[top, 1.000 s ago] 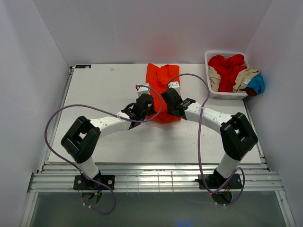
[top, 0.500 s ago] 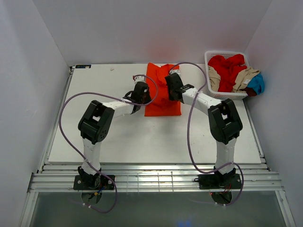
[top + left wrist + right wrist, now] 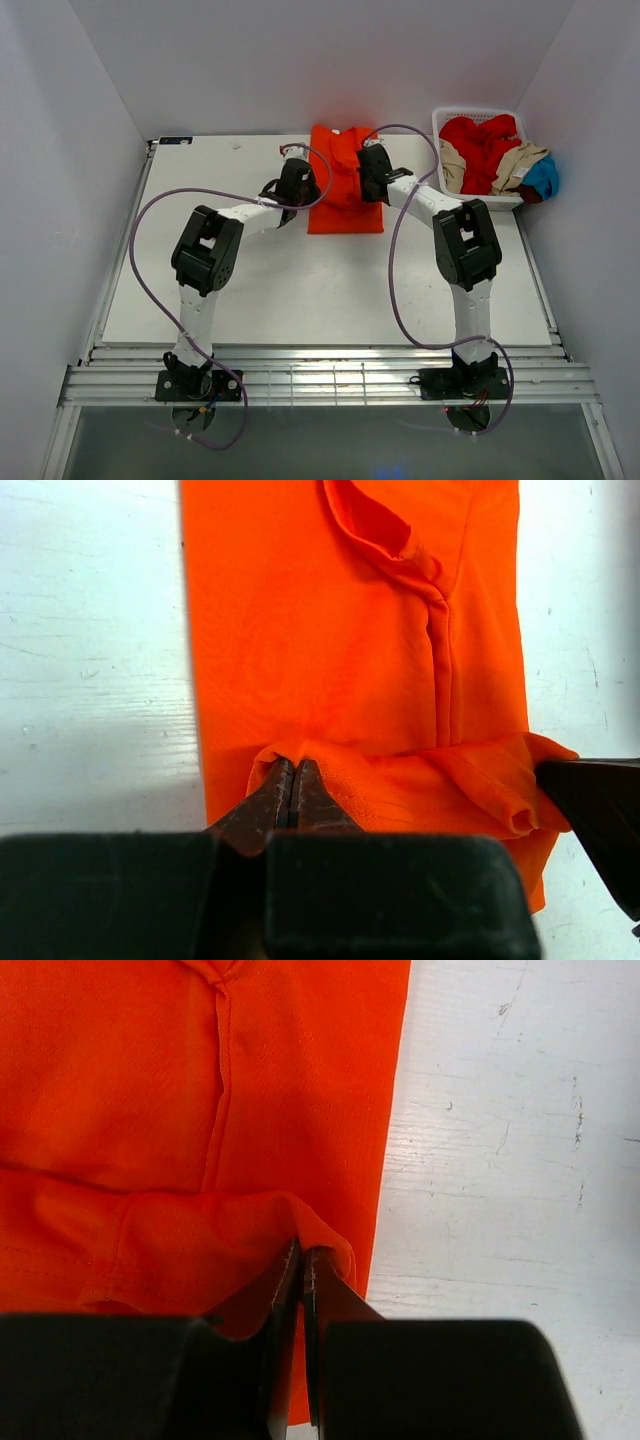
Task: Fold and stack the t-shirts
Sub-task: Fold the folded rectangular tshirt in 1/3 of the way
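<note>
While left tool [image 3: 292, 778] and right tool [image 3: 302, 1262] pinch its edge, the orange t-shirt [image 3: 342, 208] puckers.

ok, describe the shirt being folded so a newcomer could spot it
On the white table, look far centre, left of the white basket. The bright orange t-shirt lies flat there, left gripper and right gripper shut on its lifted edge. It alone is outside the basket; the other shirts are heaped inside.
</note>
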`<state>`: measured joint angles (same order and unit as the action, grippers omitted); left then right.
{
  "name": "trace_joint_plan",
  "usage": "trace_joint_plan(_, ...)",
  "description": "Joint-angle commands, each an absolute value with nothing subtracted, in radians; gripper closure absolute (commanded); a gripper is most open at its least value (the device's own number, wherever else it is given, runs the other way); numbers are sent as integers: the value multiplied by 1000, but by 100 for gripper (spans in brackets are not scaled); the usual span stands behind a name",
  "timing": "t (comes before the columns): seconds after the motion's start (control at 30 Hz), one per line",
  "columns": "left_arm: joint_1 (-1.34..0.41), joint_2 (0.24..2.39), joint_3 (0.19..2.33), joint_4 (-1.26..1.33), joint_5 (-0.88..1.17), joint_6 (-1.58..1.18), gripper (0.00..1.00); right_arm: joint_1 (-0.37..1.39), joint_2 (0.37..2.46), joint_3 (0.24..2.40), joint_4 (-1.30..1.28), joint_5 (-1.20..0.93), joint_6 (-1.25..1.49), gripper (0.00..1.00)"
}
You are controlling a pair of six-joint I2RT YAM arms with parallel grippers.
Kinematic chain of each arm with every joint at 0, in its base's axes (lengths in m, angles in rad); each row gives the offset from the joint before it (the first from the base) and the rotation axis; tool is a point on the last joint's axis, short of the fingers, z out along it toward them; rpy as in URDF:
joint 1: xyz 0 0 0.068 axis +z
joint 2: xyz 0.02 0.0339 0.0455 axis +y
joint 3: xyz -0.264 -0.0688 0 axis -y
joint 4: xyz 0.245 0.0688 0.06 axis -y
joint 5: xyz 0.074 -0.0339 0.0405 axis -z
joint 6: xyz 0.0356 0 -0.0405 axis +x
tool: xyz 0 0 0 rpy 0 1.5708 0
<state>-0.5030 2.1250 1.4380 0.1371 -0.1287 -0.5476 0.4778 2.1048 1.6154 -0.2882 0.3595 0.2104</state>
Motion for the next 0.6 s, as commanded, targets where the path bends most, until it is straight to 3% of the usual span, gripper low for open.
trace_joint_plan(0.0,-491,2106,1477,149,-118,-548,100,465,2121,1683,-268,350,190,92)
trace_joint_plan(0.13,-476,2157,1532,153,-101,-549,100,445,2160,1747,-267,347,183,92)
trace_joint_plan(0.2,-469,2199,1569,158,-106,-546,87,431,2181,1770,-256,365,181,88)
trace_joint_plan(0.23,-468,2210,1613,158,-127,-532,77,426,2184,1785,-232,374,175,81)
trace_joint_plan(0.27,-468,2215,1632,163,-144,-525,55,420,2181,1786,-210,405,169,67)
trace_joint_plan(0.33,-468,2198,1664,184,-191,-503,39,419,2142,1778,-152,437,134,58)
trace_joint_plan(0.37,-468,2183,1663,198,-207,-485,25,417,2119,1744,-131,455,121,54)
trace_joint_plan(0.5,-474,2086,1634,241,-276,-439,5,417,1933,1603,-17,486,75,39)
trace_joint_plan(0.57,-480,2033,1588,245,-273,-443,5,417,1892,1565,-17,479,71,38)
